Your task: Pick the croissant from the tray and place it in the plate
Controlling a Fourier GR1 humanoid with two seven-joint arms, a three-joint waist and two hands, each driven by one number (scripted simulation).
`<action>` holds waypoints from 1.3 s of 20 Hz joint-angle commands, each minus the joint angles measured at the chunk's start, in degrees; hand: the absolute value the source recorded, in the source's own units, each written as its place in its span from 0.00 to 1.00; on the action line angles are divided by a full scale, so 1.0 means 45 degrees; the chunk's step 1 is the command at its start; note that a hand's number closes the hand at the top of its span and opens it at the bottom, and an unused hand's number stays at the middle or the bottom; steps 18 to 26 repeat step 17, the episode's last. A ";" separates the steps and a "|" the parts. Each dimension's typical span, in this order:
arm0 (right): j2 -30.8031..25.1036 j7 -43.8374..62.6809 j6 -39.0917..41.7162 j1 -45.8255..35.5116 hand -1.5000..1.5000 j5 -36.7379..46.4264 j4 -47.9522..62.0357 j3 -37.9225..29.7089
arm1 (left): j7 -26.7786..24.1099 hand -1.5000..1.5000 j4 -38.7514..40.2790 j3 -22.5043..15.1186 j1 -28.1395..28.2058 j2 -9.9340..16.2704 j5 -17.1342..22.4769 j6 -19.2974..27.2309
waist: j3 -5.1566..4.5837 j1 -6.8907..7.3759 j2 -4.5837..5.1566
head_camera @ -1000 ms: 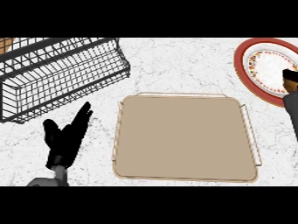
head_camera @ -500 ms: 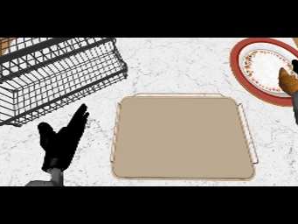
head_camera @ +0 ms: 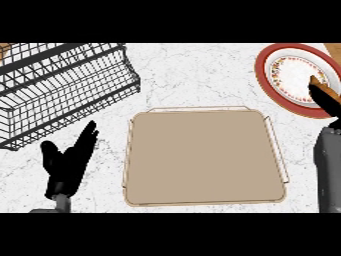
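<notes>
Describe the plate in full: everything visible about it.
The plate sits at the counter's far right corner, right of the wire rack and beyond the tray. It is round, with a broad red rim, a white centre and a ring of small reddish patterned marks inside. It lies flat on the white marbled counter. The right hand reaches over its near right part, holding a brown croissant above or on the plate; whether it touches cannot be told.
</notes>
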 commanded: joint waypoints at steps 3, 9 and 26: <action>0.1195 -0.0737 0.1173 0.2235 0.00 -0.0845 -0.1727 0.1141 | -0.0183 0.50 0.0519 0.0173 0.0372 0.0240 -0.0046 -0.0365 | -0.0075 -0.0031 0.0027; 0.1819 0.1388 -0.0048 0.3926 0.00 0.0429 -0.3073 0.3607 | -0.0260 0.50 0.0760 0.0540 0.0151 0.0199 0.0219 -0.0599 | -0.0082 -0.0009 0.0030; 0.1838 0.5111 -0.1154 0.6090 0.00 0.2334 -0.6073 0.6539 | 0.0610 0.50 -0.0460 -0.0226 0.0539 -0.0487 -0.0443 0.0082 | -0.0083 -0.0021 0.0016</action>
